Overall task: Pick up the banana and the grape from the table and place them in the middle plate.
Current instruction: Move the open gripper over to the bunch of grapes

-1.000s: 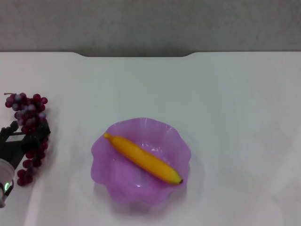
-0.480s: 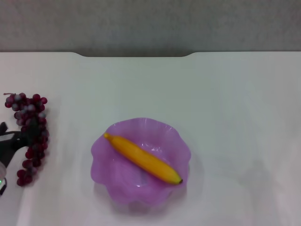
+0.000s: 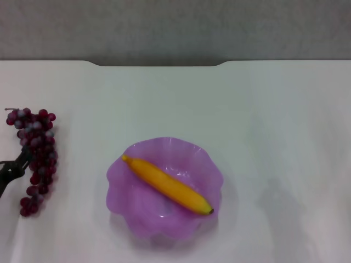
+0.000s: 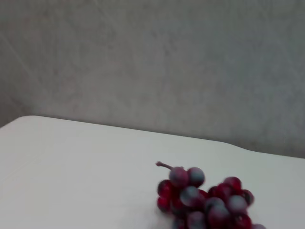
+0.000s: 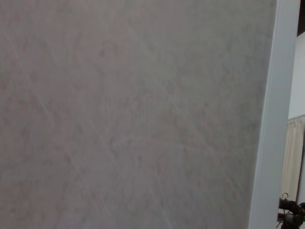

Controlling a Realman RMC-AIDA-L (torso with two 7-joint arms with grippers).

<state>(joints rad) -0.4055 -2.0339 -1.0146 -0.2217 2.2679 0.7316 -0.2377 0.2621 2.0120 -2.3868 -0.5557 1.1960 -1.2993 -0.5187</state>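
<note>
The banana (image 3: 167, 185) lies diagonally inside the middle plate (image 3: 126, 211), in the lower centre of the head view, so that half of the task looks done. The grape (image 3: 34, 159) rests on the table (image 3: 247, 109) at the left edge, apart from the plate. The left gripper (image 3: 12, 171) shows there only as dark tips beside the bunch; whether they are spread or pressed together I cannot tell. The right gripper is out of sight.

Thin black tool (image 3: 12, 169), seemingly forked
</note>
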